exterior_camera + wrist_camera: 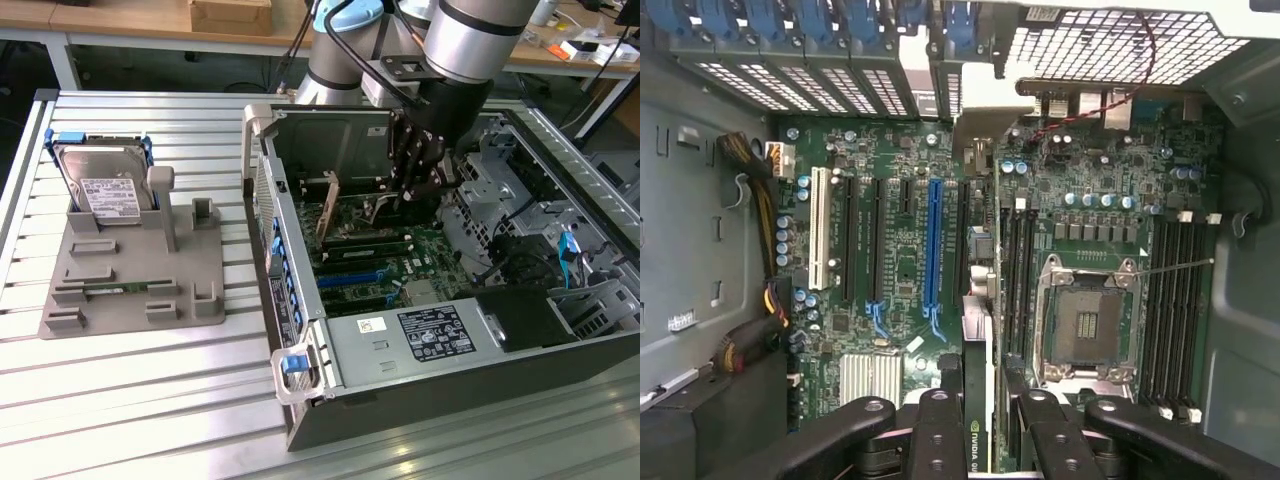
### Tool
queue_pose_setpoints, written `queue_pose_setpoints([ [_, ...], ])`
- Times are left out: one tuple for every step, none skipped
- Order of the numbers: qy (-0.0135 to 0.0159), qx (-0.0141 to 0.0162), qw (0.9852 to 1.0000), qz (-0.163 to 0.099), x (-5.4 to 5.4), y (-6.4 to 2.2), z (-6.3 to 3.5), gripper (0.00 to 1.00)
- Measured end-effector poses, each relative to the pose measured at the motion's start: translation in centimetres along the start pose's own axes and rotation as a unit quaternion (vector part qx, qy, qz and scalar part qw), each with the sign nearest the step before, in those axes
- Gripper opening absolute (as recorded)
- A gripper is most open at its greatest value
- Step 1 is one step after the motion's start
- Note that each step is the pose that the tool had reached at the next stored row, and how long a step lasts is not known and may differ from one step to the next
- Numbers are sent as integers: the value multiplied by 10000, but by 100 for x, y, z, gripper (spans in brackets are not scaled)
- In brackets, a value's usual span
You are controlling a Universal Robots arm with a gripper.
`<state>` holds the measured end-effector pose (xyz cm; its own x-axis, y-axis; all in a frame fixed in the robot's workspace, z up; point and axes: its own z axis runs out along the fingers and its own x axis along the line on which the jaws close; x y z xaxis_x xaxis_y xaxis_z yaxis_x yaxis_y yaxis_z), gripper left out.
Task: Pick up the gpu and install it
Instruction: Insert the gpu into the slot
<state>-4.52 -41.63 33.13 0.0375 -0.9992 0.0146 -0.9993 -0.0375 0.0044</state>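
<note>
One card is my whole concern here: the gpu (978,440), which my claw (983,400) has clenched by its upper edge. My fingers (940,430) press on both faces of the board, and I see it edge-on, hanging straight down toward the motherboard (900,290).

In the exterior view my claw (415,190) sits in the upper middle of the frame, inside the open computer case (440,400). The gpu (380,208) is just below it, close above the board and, as far as I can judge, not yet seated.

Doing this well comes down to alignment. The card's edge must run parallel to the long blue slot (932,240) and sit directly over it. From my wrist the card looks offset to one side of that slot, nearer the memory slots (1015,270), though the angle may be misleading me. I'd keep the card upright and bring the bracket end to the rear opening of the case. The press should be even and straight down. A tilted press could jam one corner or flex the board, so my hold has to stay firm and square.
</note>
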Motion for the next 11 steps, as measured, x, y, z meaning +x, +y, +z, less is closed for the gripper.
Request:
queue_pose_setpoints([
  [14,-1,10000,50,0,0,5,26],
  [18,-2,10000,51,2,1,6,26],
  [23,-1,10000,52,7,1,10,26],
  [28,-2,10000,55,25,2,16,26],
  [33,-2,10000,75,42,3,23,26],
  [44,-3,9999,107,56,4,33,26],
  [61,-6,9997,219,58,4,49,26],
  [72,-7,9996,267,60,4,58,26],
  [79,-7,9996,272,91,9,75,26],
  [79,-7,9996,273,113,13,86,26],
  [79,-7,9996,273,136,21,100,26],
])
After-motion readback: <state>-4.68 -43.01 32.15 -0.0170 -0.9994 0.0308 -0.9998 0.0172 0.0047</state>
